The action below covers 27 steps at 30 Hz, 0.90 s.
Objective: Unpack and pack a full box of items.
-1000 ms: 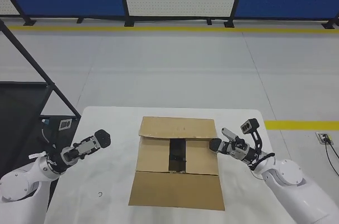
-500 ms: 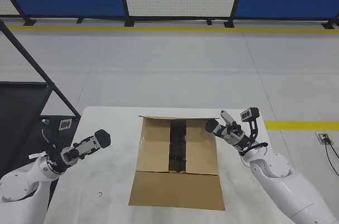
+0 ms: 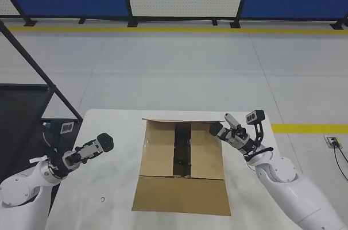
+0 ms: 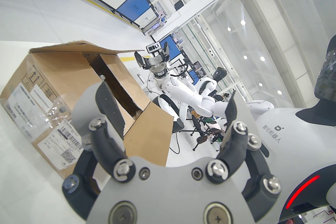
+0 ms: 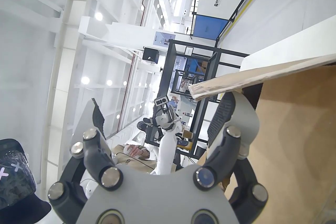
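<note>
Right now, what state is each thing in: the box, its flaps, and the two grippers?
box, partly open, dark gap between side flaps.
far flap, standing upright.
near flap, folded outward.
side flaps, folded inward, not meeting.
left gripper, open, empty, away from the box.
right gripper, open, empty, at the far flap's corner.

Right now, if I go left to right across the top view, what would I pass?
Black rack → left tool → box → right tool, at the box's right edge → floor socket.
</note>
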{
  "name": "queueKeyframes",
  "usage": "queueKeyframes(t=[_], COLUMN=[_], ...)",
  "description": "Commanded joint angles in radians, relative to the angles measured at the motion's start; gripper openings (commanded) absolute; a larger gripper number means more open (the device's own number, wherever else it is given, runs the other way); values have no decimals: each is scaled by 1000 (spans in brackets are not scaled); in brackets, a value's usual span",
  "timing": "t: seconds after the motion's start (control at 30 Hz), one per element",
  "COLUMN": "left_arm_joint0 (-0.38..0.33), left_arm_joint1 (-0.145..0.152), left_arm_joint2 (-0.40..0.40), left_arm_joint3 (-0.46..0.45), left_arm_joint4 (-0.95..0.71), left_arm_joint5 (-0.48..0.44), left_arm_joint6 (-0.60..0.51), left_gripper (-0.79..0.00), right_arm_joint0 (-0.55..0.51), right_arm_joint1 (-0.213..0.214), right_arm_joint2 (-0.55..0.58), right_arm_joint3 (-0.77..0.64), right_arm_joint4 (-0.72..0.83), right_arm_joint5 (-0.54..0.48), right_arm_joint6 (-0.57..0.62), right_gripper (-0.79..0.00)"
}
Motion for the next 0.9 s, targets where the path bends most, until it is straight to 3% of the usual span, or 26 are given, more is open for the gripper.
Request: queueKeyframes(t=[0.0,0.37,0.87], left_arm_joint0=[0,0,0], left_arm_joint1=[0,0,0], left_arm_joint2=[0,0,0], left_arm_joint3=[0,0,0], left_arm_joint4=[0,0,0], left_arm_joint5=[0,0,0], left_arm_joint6=[0,0,0], left_gripper=[0,0,0], right_arm_joint0=[17,175,294], right_arm_joint1=[-13,-114,-217], right_arm_joint2=[-7,-93,-126], right_arm_joint3=[-12,135,383], right_arm_joint4=[10,-45,-48], right_arm_joint5=[31,152,258], right_arm_joint6=[-19,-210,-243], right_gripper=[0,0,0])
